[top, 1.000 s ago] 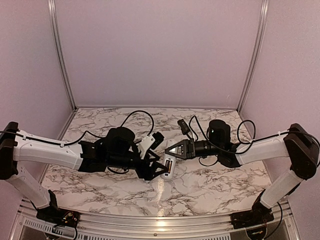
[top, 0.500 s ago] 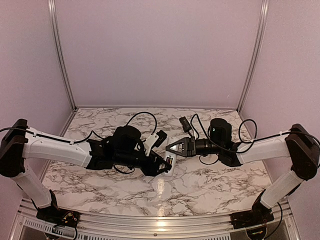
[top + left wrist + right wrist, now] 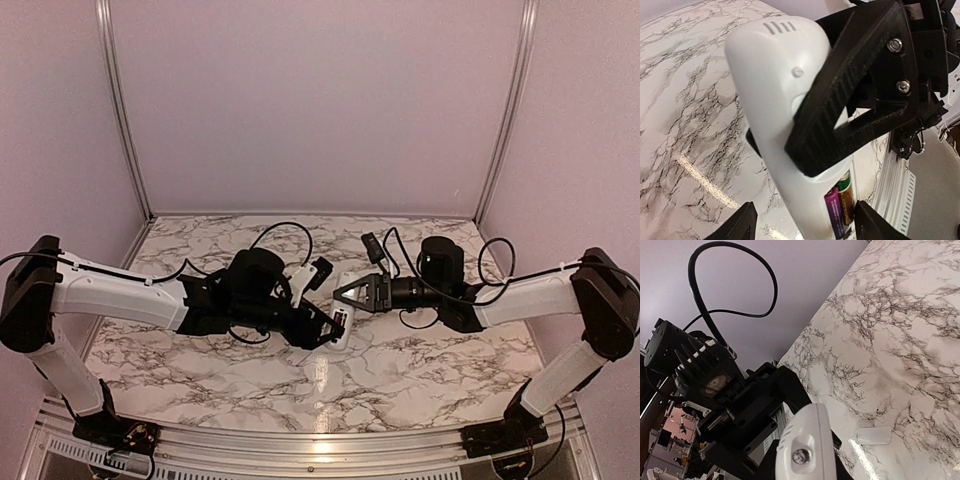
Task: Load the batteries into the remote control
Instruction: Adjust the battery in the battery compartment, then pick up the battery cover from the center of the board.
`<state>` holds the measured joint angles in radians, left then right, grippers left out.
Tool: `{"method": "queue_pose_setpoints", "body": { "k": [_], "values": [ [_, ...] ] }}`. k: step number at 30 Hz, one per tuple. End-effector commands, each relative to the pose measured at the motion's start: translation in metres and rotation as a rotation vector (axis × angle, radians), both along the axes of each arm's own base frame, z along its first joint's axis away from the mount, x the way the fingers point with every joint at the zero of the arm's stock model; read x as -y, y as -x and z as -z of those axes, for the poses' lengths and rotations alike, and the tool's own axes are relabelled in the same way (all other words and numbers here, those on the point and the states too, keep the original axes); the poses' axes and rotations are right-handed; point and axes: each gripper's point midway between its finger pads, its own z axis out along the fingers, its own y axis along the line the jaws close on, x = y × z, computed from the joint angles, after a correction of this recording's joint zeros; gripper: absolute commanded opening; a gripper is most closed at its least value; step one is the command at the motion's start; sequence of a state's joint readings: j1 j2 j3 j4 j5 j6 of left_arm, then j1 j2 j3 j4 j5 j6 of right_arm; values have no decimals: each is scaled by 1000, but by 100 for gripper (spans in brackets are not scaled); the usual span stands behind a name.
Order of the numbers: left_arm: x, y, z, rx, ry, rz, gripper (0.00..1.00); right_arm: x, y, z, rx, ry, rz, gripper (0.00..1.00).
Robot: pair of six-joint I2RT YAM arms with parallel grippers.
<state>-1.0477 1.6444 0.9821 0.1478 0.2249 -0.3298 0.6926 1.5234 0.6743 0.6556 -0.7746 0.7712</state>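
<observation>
The right gripper [image 3: 346,292] pinches the remote control [image 3: 775,75] across its back. Just beyond its fingers, both batteries [image 3: 837,205] sit in the open bay. The left gripper [image 3: 806,226] stands spread around that end (gripping nothing, I judge). Loading looks nearly done. Next, press the cells home, then probably refit the white panel [image 3: 874,435] lying on the surface [image 3: 900,340].

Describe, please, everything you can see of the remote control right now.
The remote control is a slim white plastic body seen from its back, with small slits and a screw near the rounded end. Its battery bay is open, with two batteries side by side inside. The right gripper is shut on its front and back, holding it tilted over the marble table; the left gripper stands open around its lower end.
</observation>
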Motion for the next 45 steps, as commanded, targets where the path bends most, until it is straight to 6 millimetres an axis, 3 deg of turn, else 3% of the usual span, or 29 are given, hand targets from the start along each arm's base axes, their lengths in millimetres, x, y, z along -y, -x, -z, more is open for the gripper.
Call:
{"method": "queue_pose_setpoints", "body": {
  "k": [1, 5, 9, 14, 21, 26, 34, 40, 45],
  "values": [
    [-19, -13, 4, 84, -82, -55, 73, 15, -8, 3, -35, 2, 53, 0],
    [-44, -20, 27, 64, -213, -133, 76, 34, -22, 24, -72, 66, 147, 0],
    [-68, -11, 60, -16, -341, -166, 76, 48, -30, 37, -103, 92, 207, 0],
    [-92, -5, 82, -55, -469, -204, 72, 57, -39, 49, -134, 104, 270, 0],
    [-96, -5, 110, -77, -625, -202, 68, 57, -45, 56, -162, 90, 293, 0],
    [-86, -5, 126, -89, -671, -178, 67, 58, -46, 57, -162, 91, 298, 0],
    [-77, -12, 135, -76, -703, -166, 61, 55, -46, 60, -172, 78, 285, 0],
    [-78, -6, 145, -100, -730, -124, 49, 55, -46, 61, -178, 69, 280, 0],
    [-81, -1, 147, -106, -755, -91, 46, 57, -47, 62, -180, 70, 282, 0]
  ]
}}
